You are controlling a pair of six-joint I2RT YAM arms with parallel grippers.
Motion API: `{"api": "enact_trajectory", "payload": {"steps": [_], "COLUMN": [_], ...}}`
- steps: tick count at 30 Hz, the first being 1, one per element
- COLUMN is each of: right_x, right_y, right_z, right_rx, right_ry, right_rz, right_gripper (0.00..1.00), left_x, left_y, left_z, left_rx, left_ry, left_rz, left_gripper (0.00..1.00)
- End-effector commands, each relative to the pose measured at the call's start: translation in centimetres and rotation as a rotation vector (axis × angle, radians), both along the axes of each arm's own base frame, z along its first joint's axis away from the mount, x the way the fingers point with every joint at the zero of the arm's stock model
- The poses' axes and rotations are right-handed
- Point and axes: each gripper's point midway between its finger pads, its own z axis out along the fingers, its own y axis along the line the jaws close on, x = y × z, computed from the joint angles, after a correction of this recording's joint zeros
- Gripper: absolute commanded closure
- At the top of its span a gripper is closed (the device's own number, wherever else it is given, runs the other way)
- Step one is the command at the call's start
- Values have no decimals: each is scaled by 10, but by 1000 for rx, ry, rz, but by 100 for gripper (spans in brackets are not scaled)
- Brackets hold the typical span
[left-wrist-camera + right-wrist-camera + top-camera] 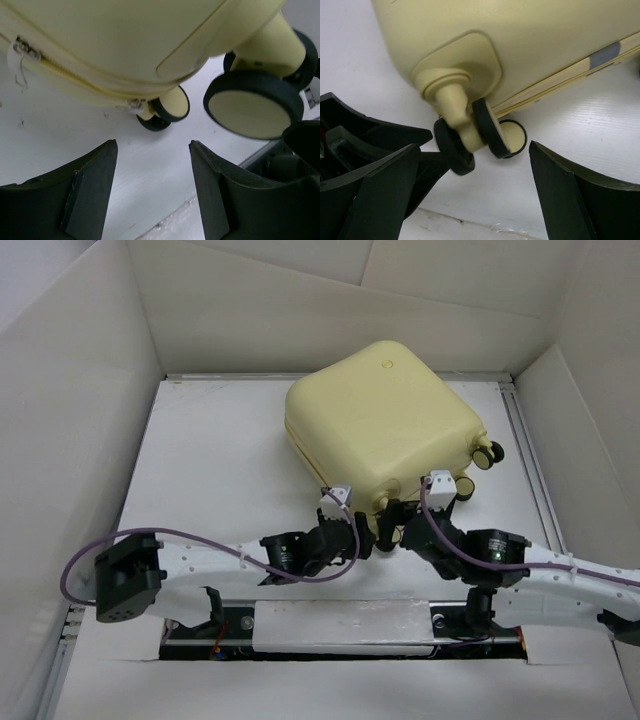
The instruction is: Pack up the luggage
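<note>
The luggage (385,420) is a pale yellow hard-shell suitcase lying flat and zipped shut at the back middle of the white table (210,470). Its caster wheels (488,454) face the near right. My left gripper (362,538) sits at the case's near edge. In the left wrist view it (152,145) is open over bare table, just short of the luggage (125,40) and a big wheel (255,105). My right gripper (398,530) is beside it, also open (473,147), with a double caster (487,127) of the luggage (520,40) just ahead of its fingertips, not gripped.
Tall white cardboard walls (80,440) enclose the table on the left, back and right. A metal rail (530,460) runs along the right edge. A white zipper pull tag (15,62) hangs off the case's seam. The two grippers stand close together.
</note>
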Motion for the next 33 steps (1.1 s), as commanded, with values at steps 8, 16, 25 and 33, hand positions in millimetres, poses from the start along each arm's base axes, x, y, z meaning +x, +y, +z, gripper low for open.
{"api": "enact_trajectory", "payload": {"steps": [8, 16, 25, 33], "right_x": [41, 46, 47, 52], "right_y": [11, 27, 28, 20], "right_z": [11, 0, -13, -15], "right_rx": [-54, -34, -16, -22], "right_ry": [25, 37, 69, 66], "right_rz": [187, 285, 331, 307], "right_gripper": [6, 22, 30, 19], "left_x": [47, 63, 73, 73], "left_y": [-13, 1, 6, 15], "left_z": [13, 2, 9, 19], "left_rx": [63, 99, 83, 86], "left_ry": [-155, -177, -241, -256], "left_rz": [196, 345, 399, 404], "left_gripper": [47, 58, 86, 100]}}
